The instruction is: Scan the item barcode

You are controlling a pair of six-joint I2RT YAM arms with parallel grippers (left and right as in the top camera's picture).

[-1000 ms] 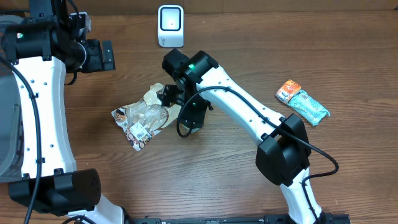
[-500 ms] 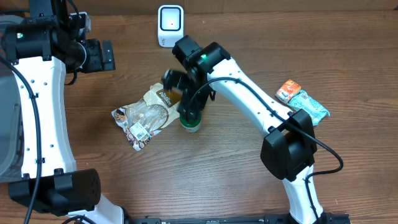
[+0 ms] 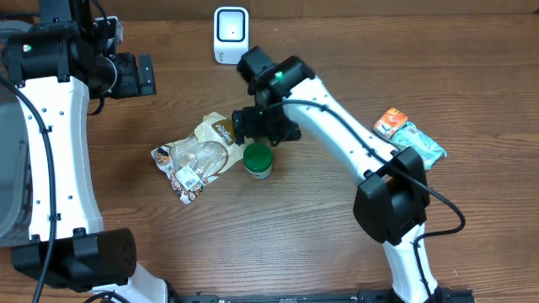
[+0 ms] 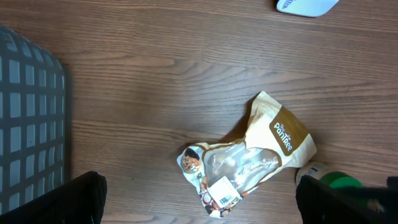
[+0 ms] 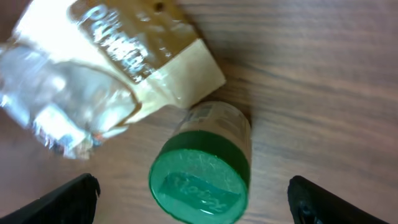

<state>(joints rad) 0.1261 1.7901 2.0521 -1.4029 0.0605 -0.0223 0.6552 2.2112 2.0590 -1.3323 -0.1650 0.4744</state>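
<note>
Through the right wrist camera the jar (image 5: pixel 202 168) sits almost dead centre between my fingers (image 5: pixel 68 202), which stand wide apart at the two lower corners of the view and touch nothing, so the right gripper (image 3: pixel 265 126) is released and empty. The jar stands upright on the table (image 3: pixel 320 236), green lid toward the lens and its long axis running roughly along my line of sight, so I judge a straight approach would bring the jaws to either side of the lid or the body just under it. From overhead the jar lies just on the near side of the right gripper and a touch to one side of it. Pressed close against the jar on the other side is the snack bag (image 3: pixel 198 154), and I cannot tell whether the two touch; it could snag a finger. Farther off, past the gripper, the scanner (image 3: pixel 231 35) stands at the table's far edge, the place I expect the label must face. The left gripper (image 3: pixel 139 76) hangs well apart, jaws also spread and empty, so the right arm is plainly nearer.
</note>
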